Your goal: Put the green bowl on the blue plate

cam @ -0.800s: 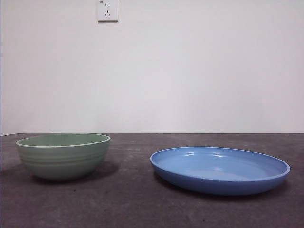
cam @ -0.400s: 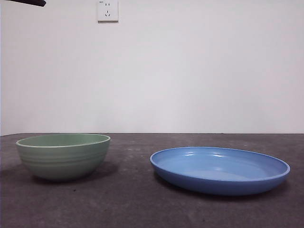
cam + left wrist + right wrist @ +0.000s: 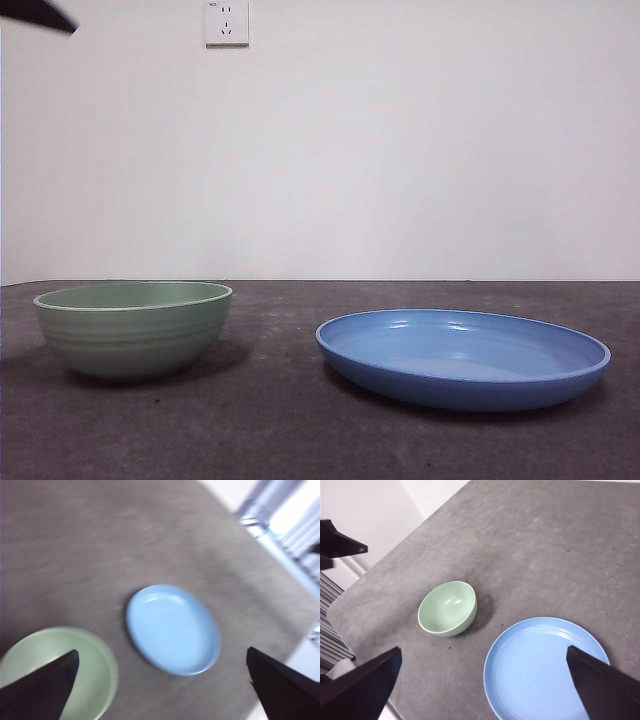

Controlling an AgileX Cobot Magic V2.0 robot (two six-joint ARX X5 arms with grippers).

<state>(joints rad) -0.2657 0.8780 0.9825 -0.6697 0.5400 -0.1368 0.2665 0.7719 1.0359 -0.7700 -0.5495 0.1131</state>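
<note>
The green bowl (image 3: 133, 328) stands upright on the table's left side, with nothing in it. To its right, a gap apart, lies the blue plate (image 3: 463, 357), also bare. My left gripper (image 3: 161, 651) hangs high above both, jaws open and holding nothing; its view is blurred, with the bowl (image 3: 60, 672) and plate (image 3: 172, 629) below. In the front view only a black tip (image 3: 40, 15) shows, at the top left corner. My right gripper (image 3: 483, 649) is open and high up, looking down on the bowl (image 3: 447, 608) and plate (image 3: 547, 667).
The dark grey table (image 3: 290, 430) ends at a white wall with a socket (image 3: 227, 22). In the right wrist view the table's edge (image 3: 380, 565) runs past the bowl, with a black jaw (image 3: 337, 542) of the other arm above it.
A black arm tip has come into the front view's top left corner and dropped slightly lower. The bowl and plate have not moved.
</note>
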